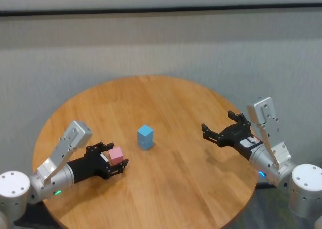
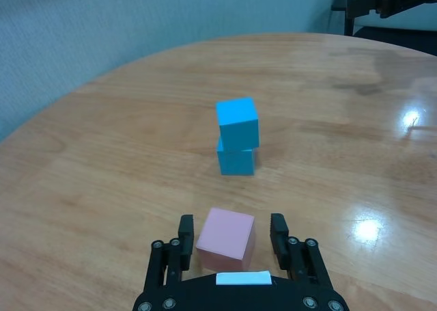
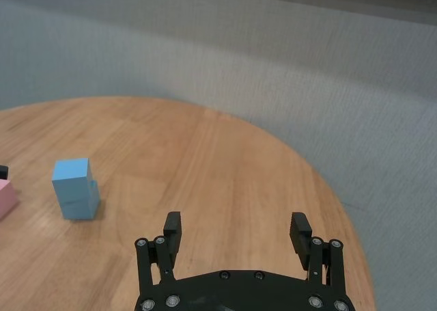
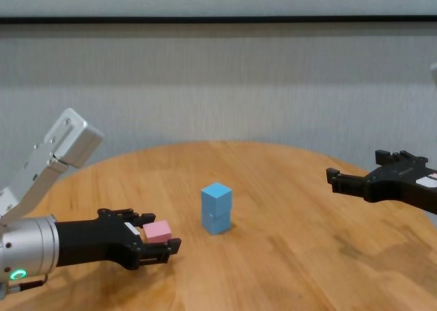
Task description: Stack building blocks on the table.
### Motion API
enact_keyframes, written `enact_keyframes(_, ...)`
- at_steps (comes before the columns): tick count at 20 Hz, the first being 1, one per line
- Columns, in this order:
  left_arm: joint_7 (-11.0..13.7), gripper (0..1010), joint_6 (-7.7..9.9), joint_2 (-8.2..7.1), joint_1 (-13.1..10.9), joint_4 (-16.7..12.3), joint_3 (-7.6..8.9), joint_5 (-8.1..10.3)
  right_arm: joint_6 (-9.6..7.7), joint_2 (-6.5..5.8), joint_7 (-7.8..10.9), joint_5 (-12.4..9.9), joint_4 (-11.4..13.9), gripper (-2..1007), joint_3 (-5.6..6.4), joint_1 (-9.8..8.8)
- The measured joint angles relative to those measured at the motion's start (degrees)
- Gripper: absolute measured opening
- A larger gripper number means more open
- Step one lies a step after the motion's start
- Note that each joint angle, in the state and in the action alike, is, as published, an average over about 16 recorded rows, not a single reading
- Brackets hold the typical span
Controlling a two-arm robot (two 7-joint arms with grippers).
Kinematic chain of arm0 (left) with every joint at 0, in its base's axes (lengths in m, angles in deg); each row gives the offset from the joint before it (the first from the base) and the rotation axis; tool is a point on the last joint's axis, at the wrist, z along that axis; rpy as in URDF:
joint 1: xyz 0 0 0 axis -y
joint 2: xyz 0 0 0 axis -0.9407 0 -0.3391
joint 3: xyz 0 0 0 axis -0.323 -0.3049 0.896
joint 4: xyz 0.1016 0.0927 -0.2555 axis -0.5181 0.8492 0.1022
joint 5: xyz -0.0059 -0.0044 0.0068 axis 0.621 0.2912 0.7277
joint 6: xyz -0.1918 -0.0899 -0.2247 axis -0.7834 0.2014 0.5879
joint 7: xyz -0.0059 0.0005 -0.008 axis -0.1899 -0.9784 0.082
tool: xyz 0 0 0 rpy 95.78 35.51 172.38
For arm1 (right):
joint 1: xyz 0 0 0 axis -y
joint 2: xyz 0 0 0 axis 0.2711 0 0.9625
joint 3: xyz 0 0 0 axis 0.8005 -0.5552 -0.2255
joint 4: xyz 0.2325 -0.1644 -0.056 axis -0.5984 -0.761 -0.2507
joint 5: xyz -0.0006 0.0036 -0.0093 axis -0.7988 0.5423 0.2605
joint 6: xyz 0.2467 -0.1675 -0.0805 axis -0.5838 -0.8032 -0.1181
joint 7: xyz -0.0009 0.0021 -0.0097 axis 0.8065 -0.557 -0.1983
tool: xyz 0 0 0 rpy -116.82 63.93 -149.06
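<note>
Nearest, lower left of the head view: left hand (image 1: 111, 162) low over the desk (image 1: 191, 188), fingers either side of the pink block (image 1: 116, 155). In the left wrist view the block (image 2: 226, 238) sits between the fingers (image 2: 185, 232) w/ slim gaps both sides, so spread round it, not pinching yet as far as I can tell. Block rests on the wood.

A bit further, mid-frame: two light blue blocks already stacked, top one (image 2: 237, 122) on the bottom one (image 2: 236, 157), top twisted slightly off square.

Right hand (image 1: 221, 133) hovers at right of the head view, spread wide, holding nothing, well apart from the stack.

Risks, my guess: pink block sits a little skewed to the fingers, so closing could turn it or grip it on edges & it slips on the lift. Bigger worry is the placing; the crooked top block gives a poor seat, & a nudge from the fingers could topple the lot.

Desk is round, orange-brown planks, glossy w/ light glare at right of the left wrist view. Behind it, plain grey wall (image 1: 161, 43) w/ a dark strip along the top
</note>
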Motion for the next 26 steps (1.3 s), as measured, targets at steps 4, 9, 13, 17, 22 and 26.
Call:
enact_keyframes(4,-0.1,649,0.08,-0.06,-0.1,-0.2,0.07,-0.08,0.00,0.00,0.00,0.0,0.0,1001,0.00,0.00)
enact_keyframes(9,-0.2,517,0.22,-0.11,-0.3,-0.5,0.46,0.23,0.00,0.00,0.00,0.0,0.0,1001,0.00,0.00)
enact_keyframes(13,-0.6,447,0.70,-0.36,-0.7,-1.4,1.06,0.73,0.00,0.00,0.00,0.0,0.0,1001,0.00,0.00)
enact_keyframes(17,-1.2,413,1.58,-0.85,-1.3,-3.5,1.83,1.32,0.00,0.00,0.00,0.0,0.0,1001,0.00,0.00)
enact_keyframes(22,-2.2,410,3.37,-1.59,-2.2,-7.8,2.81,2.20,0.00,0.00,0.00,0.0,0.0,1001,0.00,0.00)
enact_keyframes(26,-3.1,410,5.29,-2.06,-2.7,-11.8,3.14,2.65,0.00,0.00,0.00,0.0,0.0,1001,0.00,0.00)
